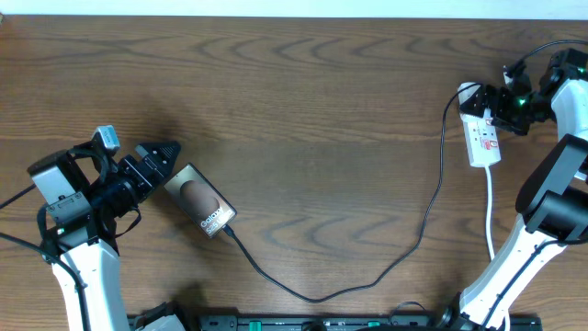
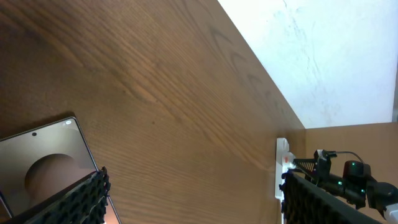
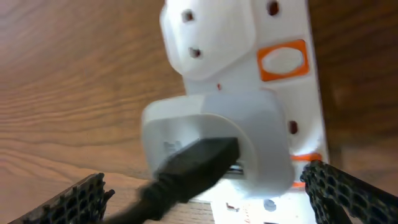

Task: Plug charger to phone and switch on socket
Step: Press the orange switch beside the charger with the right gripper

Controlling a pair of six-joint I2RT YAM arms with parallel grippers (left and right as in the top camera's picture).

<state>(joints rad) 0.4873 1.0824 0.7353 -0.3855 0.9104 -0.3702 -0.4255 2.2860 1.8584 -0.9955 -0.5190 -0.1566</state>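
Observation:
The bronze-brown phone (image 1: 200, 207) lies flat at the left, and its near end shows in the left wrist view (image 2: 43, 168). The black charger cable (image 1: 322, 296) is plugged into the phone's lower end. It loops across the table and up to the white socket strip (image 1: 484, 140). My left gripper (image 1: 163, 158) is open and empty, hovering at the phone's upper-left end (image 2: 193, 208). My right gripper (image 1: 493, 108) is open over the strip's top end. In the right wrist view its fingers (image 3: 208, 199) flank a white adapter (image 3: 217, 134) with the black cable plug (image 3: 196, 160) in it. An orange switch (image 3: 283, 61) lies beyond.
The strip's white cord (image 1: 491, 216) runs down toward the right arm's base. A black rail (image 1: 322, 324) lines the front edge. The wooden table (image 1: 303, 110) ends at a white wall at the back. The strip also shows far off in the left wrist view (image 2: 281, 168).

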